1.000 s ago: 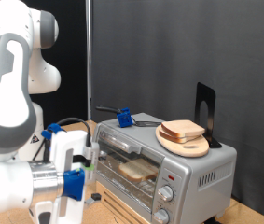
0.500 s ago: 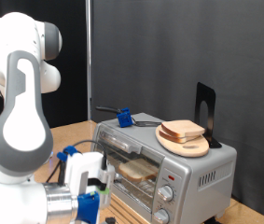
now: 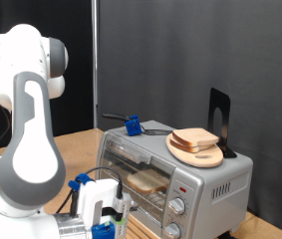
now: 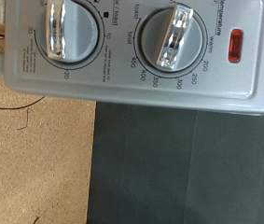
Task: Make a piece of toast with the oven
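Pincer (image 3: 103, 227) sits low at the exterior view's bottom left, before the oven (image 3: 170, 169); jaws are open. Toast (image 3: 148, 180) lies on the rack behind the shut glass door. It is judged light, soft and crumbly; grip by the crust edges. Wrist view shows two knobs (image 4: 176, 37) close. Open room lies left over the table (image 3: 76, 147).

One oven (image 3: 175, 170), closed. Two round knobs (image 4: 173, 37) on its front panel. Three bread slices: two pieces of toast (image 3: 195, 137) on one round board (image 3: 196, 153), another slice (image 3: 147, 180) behind the door glass.
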`<state>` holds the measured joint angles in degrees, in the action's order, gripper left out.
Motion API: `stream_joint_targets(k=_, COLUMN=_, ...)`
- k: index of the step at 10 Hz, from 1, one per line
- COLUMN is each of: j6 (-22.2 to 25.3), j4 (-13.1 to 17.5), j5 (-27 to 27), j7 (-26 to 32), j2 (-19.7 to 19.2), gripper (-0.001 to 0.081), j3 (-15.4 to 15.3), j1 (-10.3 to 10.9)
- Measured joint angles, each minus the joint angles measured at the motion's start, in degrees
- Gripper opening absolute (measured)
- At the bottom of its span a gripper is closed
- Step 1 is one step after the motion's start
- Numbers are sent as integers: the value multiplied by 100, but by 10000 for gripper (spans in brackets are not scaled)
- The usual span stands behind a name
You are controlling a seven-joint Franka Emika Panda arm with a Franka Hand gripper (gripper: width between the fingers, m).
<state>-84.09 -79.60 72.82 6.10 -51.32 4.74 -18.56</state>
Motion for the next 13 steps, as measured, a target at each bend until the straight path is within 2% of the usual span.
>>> stream_joint_targets(k=8, j6=-43, j4=40, j5=29, j7=-2, j2=-102, gripper=682, j3=-12, j1=4)
stream_joint_targets(k=13, j6=-154, j4=39, j5=149, j7=8, j2=-181, gripper=682, j3=-199, j1=109)
